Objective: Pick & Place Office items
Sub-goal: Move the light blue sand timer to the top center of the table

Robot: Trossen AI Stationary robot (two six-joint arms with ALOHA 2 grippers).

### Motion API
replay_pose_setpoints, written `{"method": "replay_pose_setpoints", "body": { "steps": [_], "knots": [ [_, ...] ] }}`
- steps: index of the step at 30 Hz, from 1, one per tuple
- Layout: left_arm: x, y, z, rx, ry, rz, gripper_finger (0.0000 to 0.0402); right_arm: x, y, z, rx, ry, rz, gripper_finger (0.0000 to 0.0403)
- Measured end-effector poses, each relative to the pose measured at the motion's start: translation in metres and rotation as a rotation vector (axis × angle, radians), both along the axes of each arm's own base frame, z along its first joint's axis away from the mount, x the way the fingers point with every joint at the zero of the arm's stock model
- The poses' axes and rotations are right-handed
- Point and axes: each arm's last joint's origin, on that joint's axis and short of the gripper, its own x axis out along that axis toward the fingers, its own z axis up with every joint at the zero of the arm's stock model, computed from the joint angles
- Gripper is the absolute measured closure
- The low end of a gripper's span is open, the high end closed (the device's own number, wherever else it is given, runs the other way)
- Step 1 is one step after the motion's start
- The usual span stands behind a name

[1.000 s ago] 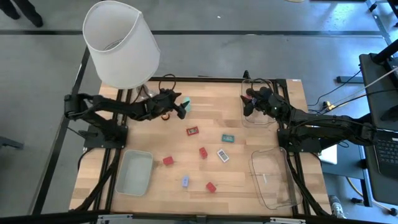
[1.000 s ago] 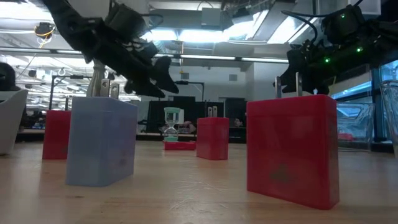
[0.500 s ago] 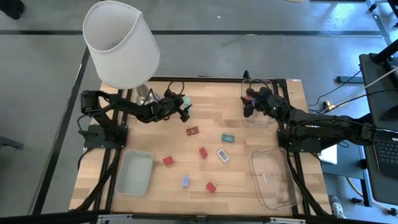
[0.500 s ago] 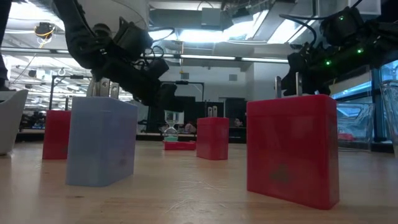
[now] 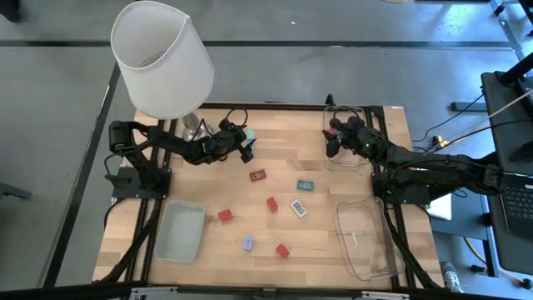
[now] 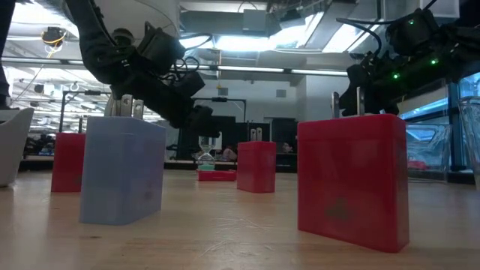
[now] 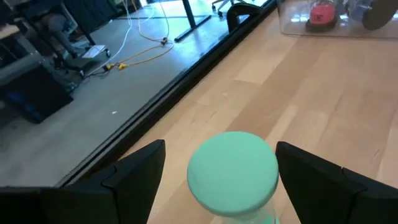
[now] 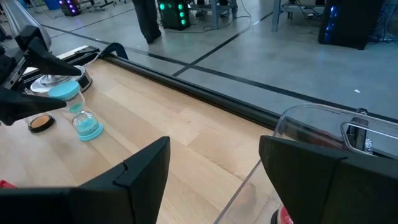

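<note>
At the back of the counter (image 5: pixel 350 242), left of centre, the left gripper (image 7: pixel 214 186) sits at the teal hourglass (image 8: pixel 79 112); its fingers (image 7: pixel 134 171) are spread wide, released, one on each side of the round teal cap, neither visibly touching; the item stands upright, long axis vertical, centred in the gap, so closing should suffice, in my judgement; the left arm is far nearer; the right gripper (image 8: pixel 214 165) waits, fingers apart and holding nothing, over a clear tray (image 5: pixel 346 158) at the far right; red blocks (image 5: pixel 271 204) lie mid-counter, well apart.
</note>
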Motion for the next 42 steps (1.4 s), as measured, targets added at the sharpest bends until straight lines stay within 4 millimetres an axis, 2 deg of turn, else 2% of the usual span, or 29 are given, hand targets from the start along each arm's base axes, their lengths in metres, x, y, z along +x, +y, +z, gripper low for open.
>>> {"method": "replay_pose_setpoints", "body": {
  "steps": [5,14,24,28,36,42],
  "knots": [
    [0.0,0.001,0.0,-0.002,-0.001,0.003,0.01,0.0,0.0,0.0,-0.001,0.006,-0.002,0.0151],
    [-0.004,0.011,-0.003,-0.186,-0.116,0.017,0.0101,-0.001,0.0,-0.003,-0.002,0.045,0.005,0.0151],
    [-0.005,0.012,-0.004,-0.215,-0.121,-0.008,0.0106,-0.001,0.0,-0.003,0.0,0.048,0.004,0.0151],
    [-0.005,0.012,-0.004,-0.215,-0.121,-0.008,0.0129,-0.001,0.0,-0.003,0.0,0.048,0.004,0.0151],
    [-0.004,0.012,-0.002,-0.21,-0.154,-0.008,0.0202,-0.001,0.0,-0.003,0.001,0.047,0.004,0.0151],
    [0.003,0.015,0.01,-0.177,-0.24,-0.02,0.0203,-0.001,0.0,-0.003,0.002,0.046,0.004,0.0151]
  ]
}}
